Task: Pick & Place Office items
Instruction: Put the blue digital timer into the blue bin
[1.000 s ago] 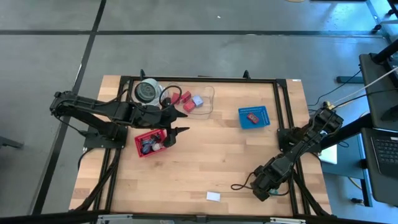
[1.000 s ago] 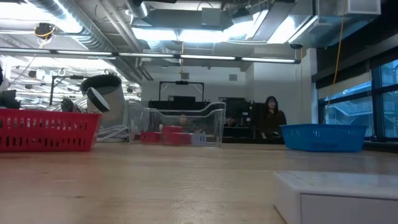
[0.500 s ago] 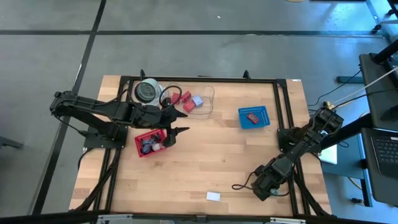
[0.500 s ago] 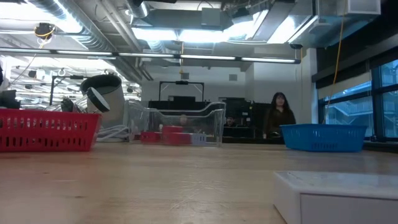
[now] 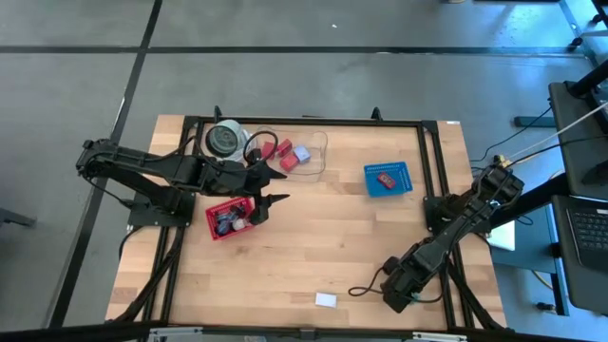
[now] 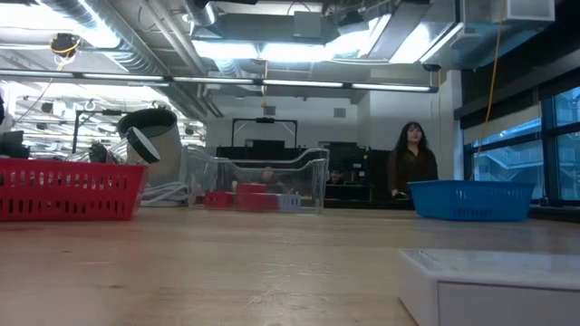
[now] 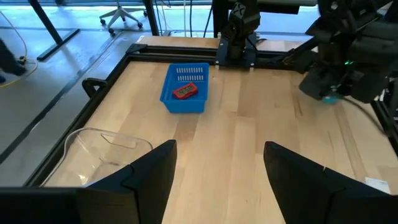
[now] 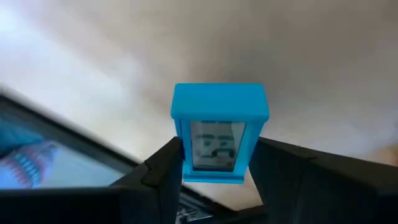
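Overhead, left tool [image 5: 273, 199] spread apart, empty; right tool [image 8: 214, 163] clamps one blue block [image 8: 219, 132].

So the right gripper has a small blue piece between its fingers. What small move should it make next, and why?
Probably carry the right gripper across toward the blue tray. Its fingers are closed on a blue block near the table's front edge, away from every tray; the blue tray is nearest and matches in colour. The left gripper hovers open by the red tray.
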`<state>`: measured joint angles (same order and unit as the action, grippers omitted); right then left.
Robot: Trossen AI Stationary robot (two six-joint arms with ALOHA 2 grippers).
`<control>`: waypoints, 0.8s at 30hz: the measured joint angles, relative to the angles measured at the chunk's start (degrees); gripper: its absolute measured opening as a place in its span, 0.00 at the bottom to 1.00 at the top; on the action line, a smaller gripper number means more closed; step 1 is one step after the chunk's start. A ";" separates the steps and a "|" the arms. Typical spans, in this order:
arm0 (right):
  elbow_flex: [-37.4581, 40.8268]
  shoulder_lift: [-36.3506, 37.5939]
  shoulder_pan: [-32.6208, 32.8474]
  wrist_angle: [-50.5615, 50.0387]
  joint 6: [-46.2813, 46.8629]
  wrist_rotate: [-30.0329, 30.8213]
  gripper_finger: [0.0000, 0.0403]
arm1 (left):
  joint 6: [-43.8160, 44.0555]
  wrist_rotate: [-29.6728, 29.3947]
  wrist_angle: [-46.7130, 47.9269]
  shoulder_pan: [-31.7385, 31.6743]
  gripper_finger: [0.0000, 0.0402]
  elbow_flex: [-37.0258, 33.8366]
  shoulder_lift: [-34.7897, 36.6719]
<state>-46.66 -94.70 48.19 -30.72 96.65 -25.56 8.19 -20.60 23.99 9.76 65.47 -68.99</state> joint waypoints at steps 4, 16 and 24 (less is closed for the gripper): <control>-3.64 0.00 -0.18 -0.35 -2.53 3.57 0.41 | 0.00 -0.47 0.00 0.00 0.60 0.00 0.00; -17.17 0.09 -8.37 -21.19 -18.57 22.87 0.41 | 0.04 -0.81 0.00 0.00 0.60 0.00 0.00; -21.86 0.13 -21.15 -32.29 -37.93 27.85 0.41 | 0.40 -0.81 0.01 0.00 0.60 0.00 -0.01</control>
<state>-68.52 -94.56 27.03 -63.01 58.72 2.29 8.59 -21.41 24.00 9.76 65.47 -69.00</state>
